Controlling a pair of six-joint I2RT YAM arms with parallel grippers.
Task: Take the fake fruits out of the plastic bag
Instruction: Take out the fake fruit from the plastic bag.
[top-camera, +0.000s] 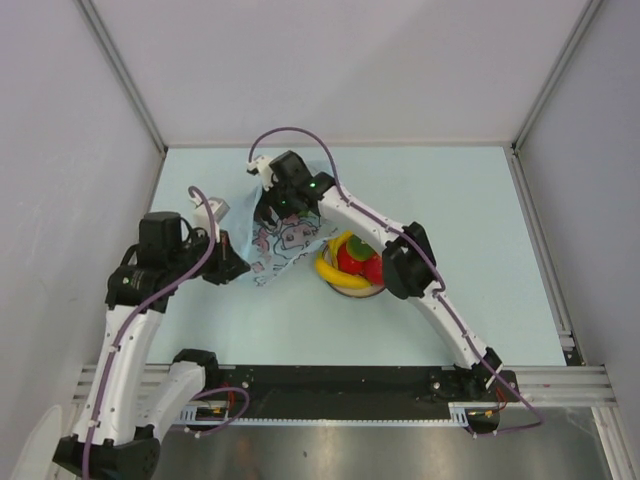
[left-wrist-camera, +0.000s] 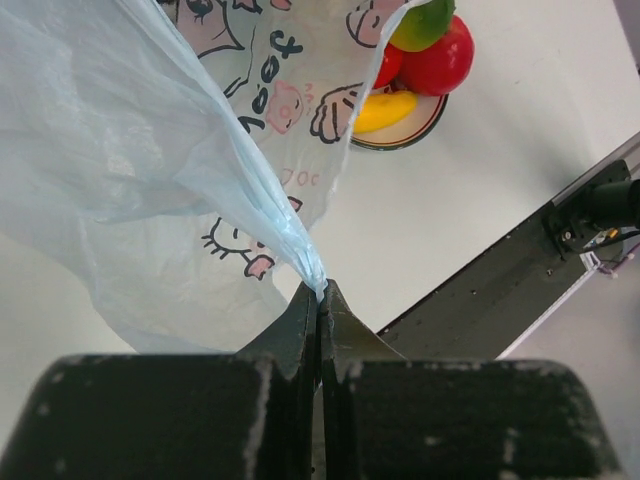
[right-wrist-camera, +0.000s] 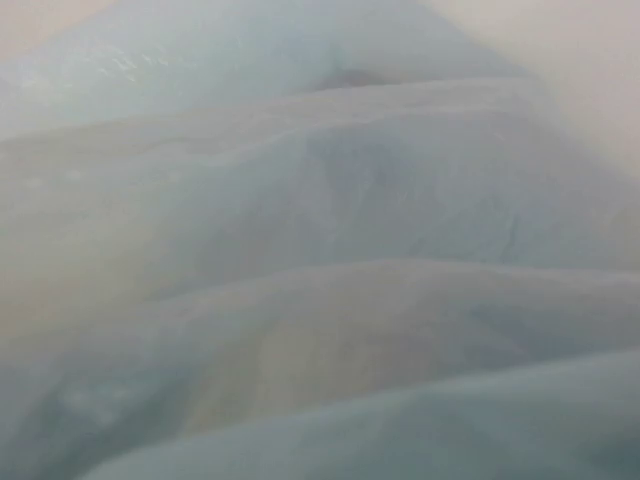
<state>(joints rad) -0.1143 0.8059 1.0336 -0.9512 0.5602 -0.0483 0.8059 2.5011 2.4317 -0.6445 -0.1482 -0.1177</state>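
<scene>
Left wrist view: my left gripper is clamped on the plastic bag edge. My right gripper is buried in bag film; I can't tell its jaws. Fake fruits sit on the plate beside the bag.

left tool clamped shut, right arm stretched forward, right tool state unclear

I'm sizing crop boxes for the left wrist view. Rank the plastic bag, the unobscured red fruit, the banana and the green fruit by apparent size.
1. plastic bag: far largest, and nearest the camera.
2. red fruit.
3. banana and green fruit: both only partly visible, so unranked.
</scene>
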